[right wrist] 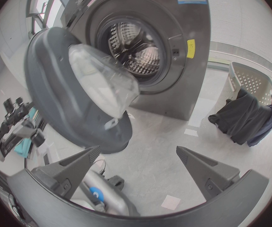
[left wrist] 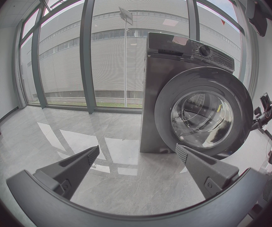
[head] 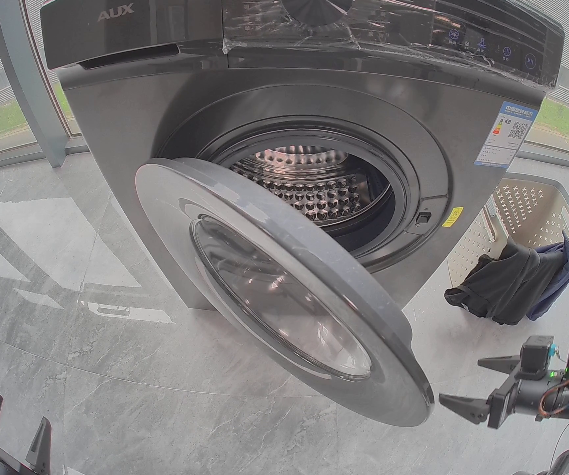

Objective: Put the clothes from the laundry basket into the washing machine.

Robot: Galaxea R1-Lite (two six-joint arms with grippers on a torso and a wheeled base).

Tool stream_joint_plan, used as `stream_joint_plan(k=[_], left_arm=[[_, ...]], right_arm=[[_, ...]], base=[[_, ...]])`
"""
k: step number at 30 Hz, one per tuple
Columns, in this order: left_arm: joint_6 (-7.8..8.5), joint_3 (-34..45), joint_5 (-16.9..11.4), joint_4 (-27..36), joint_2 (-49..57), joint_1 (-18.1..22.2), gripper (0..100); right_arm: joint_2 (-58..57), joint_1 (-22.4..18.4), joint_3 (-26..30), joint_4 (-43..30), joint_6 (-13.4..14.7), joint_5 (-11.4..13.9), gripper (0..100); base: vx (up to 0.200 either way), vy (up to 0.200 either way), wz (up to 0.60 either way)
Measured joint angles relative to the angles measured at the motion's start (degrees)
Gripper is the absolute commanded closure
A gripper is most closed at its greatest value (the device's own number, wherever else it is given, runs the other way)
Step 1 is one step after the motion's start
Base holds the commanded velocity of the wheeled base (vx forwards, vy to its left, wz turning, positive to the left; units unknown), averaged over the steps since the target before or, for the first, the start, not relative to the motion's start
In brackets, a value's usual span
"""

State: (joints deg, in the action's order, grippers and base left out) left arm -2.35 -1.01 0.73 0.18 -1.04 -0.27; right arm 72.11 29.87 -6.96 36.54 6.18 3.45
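Observation:
A grey washing machine (head: 297, 94) stands in front of me with its round door (head: 284, 291) swung wide and its steel drum (head: 304, 179) showing bare metal. To its right is a cream laundry basket (head: 535, 209) with dark clothes (head: 505, 282) and a blue garment (head: 565, 268) draped over its front rim. My right gripper (head: 479, 384) hovers open and empty above the floor, below the basket and short of the clothes (right wrist: 241, 117). My left gripper (head: 14, 423) sits low at the near left, open and empty, facing the floor and windows left of the machine.
Grey tiled floor (head: 132, 364) spreads around the machine. The open door (right wrist: 76, 92) juts out between the two arms. Glass window walls with dark frames (left wrist: 87, 48) stand behind and to the left.

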Motion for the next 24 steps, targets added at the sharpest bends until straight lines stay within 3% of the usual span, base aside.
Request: stream_joint_plan(k=[5,12,19,24], left_arm=[[0.00,0.0,0.0,0.0,0.0,0.0,0],[-0.05,0.0,0.0,0.0,0.0,0.0,0],[0.00,0.0,0.0,0.0,0.0,0.0,0],[0.06,0.0,0.0,0.0,0.0,0.0,0]], right_arm=[[4.7,-0.2,-4.6,0.1,0.1,-0.5,0],[8.5,5.0,-6.1,0.4,0.8,-1.1,0],[7.1,12.4,-4.9,0.4,3.4,-1.0,0],[5.9,12.7,-4.9,0.4,4.1,-1.2,0]], base=[[0.000,0.000,0.00],[0.000,0.000,0.00],[0.000,0.000,0.00],[-0.200,0.000,0.00]])
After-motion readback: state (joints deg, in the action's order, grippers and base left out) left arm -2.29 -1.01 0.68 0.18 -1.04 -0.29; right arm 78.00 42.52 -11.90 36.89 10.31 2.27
